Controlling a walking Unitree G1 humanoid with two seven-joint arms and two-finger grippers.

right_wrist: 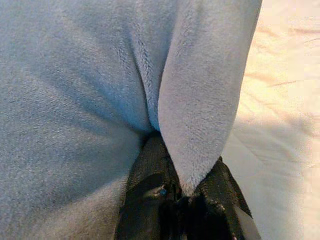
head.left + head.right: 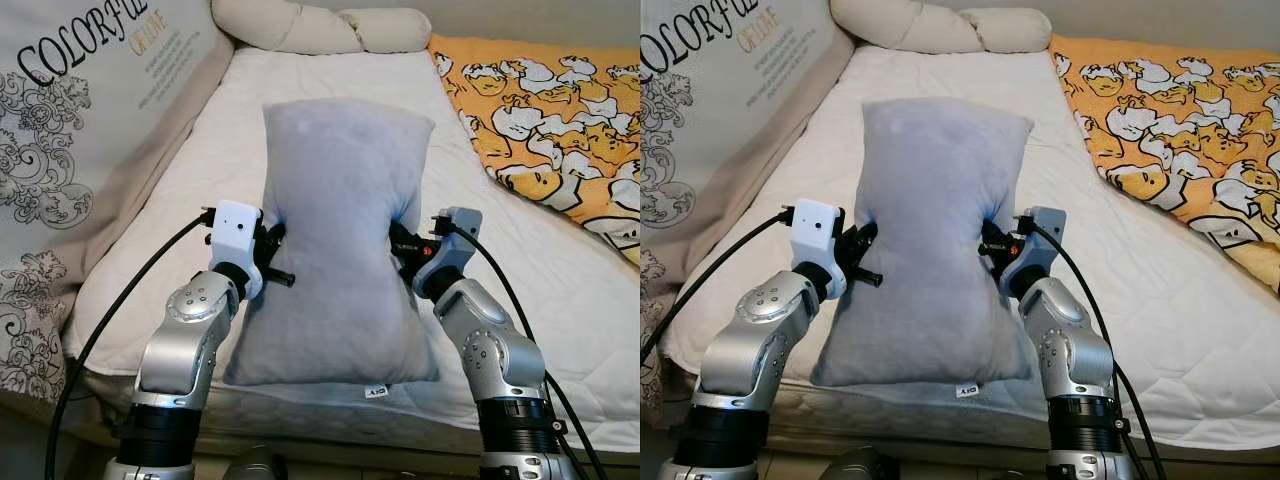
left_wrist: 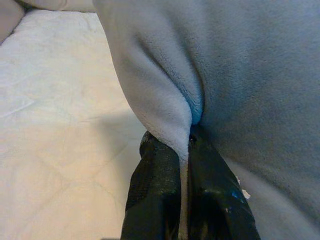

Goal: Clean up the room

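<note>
On the white mattress (image 2: 560, 300), grey plush pillow (image 2: 340, 250) — waist pinched, left gripper (image 3: 185, 150) and right gripper (image 1: 172, 150) jaws clamping its sides.

Soft grey fleece on the pillow (image 2: 340, 250), matt and finely napped, pinched into folds at both sides. Quilted white cotton over the mattress (image 2: 520, 270), matt, lightly stitched. Brushed silver metal on both arms, slight sheen. Matt black, rubbery-looking fingers (image 3: 155, 195) on the left gripper (image 3: 184, 200), same on the right gripper (image 1: 185, 200). Printed orange cloth blanket (image 2: 560, 110), far right.
</note>
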